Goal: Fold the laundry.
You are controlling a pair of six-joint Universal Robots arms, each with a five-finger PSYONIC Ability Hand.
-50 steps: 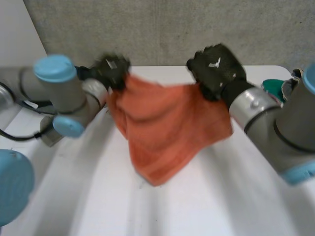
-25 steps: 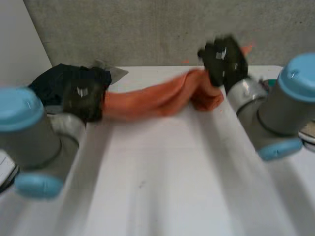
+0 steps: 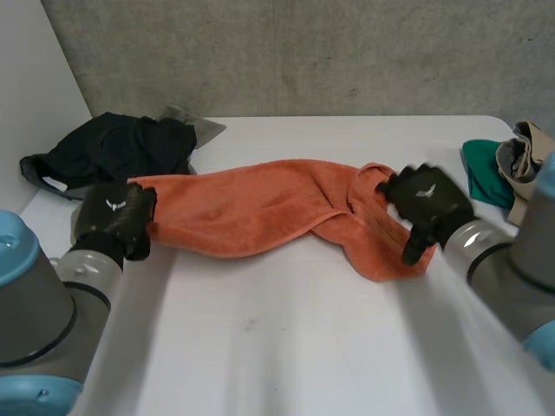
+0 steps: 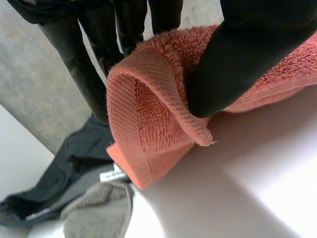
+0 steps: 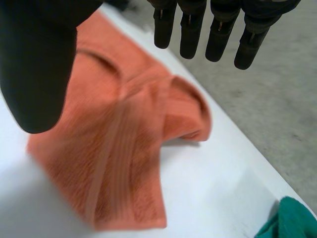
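An orange towel (image 3: pixel 260 204) lies stretched in a twisted band across the middle of the white table (image 3: pixel 286 347). My left hand (image 3: pixel 113 218) is at the towel's left end, and in its wrist view the thumb (image 4: pixel 247 54) and fingers (image 4: pixel 84 64) pinch the towel's hemmed edge (image 4: pixel 148 114). At the towel's bunched right end is my right hand (image 3: pixel 425 204). Its fingers (image 5: pixel 218 29) are straight and its thumb (image 5: pixel 39 64) stands apart, hovering over the towel (image 5: pixel 119 148) and holding nothing.
A dark garment pile (image 3: pixel 113 143) with a grey cloth (image 3: pixel 195 126) lies at the back left, just beyond my left hand. A teal cloth (image 3: pixel 481 169) and a beige garment (image 3: pixel 525 156) sit at the right edge. The table's front half is bare.
Both hands swung the towel down from hanging in the air onto the table, spreading apart. The right hand has opened and let go of its end; the left still grips.
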